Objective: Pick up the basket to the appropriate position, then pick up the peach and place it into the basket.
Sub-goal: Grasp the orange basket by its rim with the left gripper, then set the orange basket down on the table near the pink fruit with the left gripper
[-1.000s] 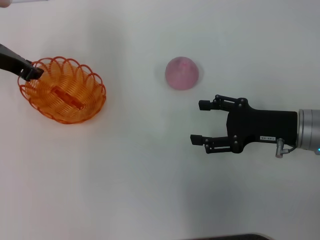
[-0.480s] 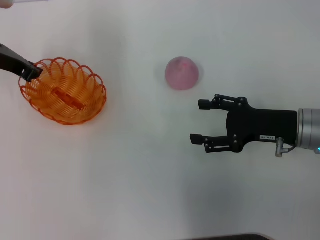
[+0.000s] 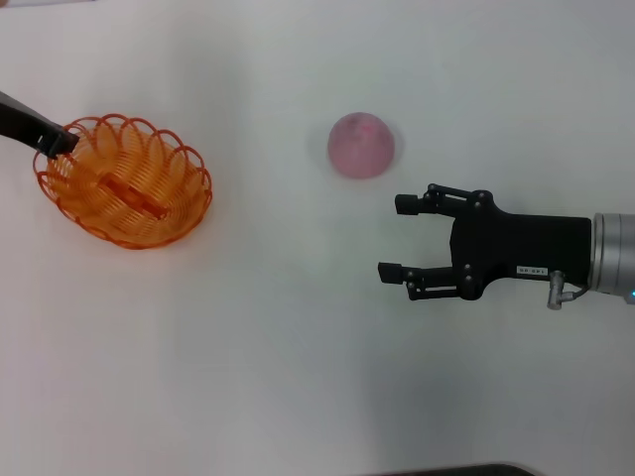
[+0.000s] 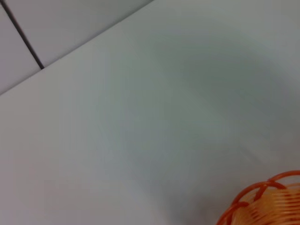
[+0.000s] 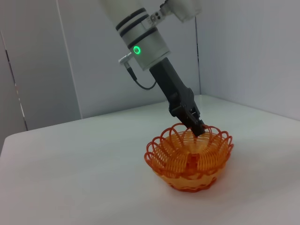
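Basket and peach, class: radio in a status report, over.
Left claw shut on basket rim, far left. Right claw open, hovering beside peach, not touching. Peach still on table. Nothing between peach and basket.

A plain white tabletop (image 3: 298,347) fills the head view, evenly lit with soft shadows. Behind it stand pale grey wall panels (image 5: 42,70), meeting at a corner (image 5: 197,47). A dark seam (image 4: 21,35) runs between two panels.
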You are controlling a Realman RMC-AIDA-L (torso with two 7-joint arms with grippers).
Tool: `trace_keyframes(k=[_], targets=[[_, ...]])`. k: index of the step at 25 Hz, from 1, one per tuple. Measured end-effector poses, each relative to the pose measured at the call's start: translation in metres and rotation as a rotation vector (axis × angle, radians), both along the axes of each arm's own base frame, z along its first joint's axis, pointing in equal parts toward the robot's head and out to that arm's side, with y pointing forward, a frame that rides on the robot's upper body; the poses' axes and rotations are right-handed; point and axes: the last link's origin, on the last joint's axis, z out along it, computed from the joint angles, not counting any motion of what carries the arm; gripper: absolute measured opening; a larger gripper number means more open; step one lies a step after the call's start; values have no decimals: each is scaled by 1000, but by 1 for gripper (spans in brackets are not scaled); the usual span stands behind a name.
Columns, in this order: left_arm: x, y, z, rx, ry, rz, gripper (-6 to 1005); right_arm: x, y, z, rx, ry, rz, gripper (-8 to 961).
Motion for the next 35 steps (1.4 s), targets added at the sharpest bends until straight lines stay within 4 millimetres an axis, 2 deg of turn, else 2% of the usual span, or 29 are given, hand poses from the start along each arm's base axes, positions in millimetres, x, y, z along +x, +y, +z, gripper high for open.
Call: trace_keyframes(k=[7,18,22,29,35], targets=[[10,0,12,-18,-29,53,117,-2,1,0,-2,3,6,912],[14,-2,23,-37,-96,136,68,-2,1,0,-3,4,8,912],[11,-5,25,-52,-135,176,62,-3,2,0,-4,5,10,911],[-2,-20,42,-50,-318,338,59,-1,0,0,-4,7,4,911],[-11,-36,41,-46,-431,423,57,-2,0,0,-5,9,6,912]])
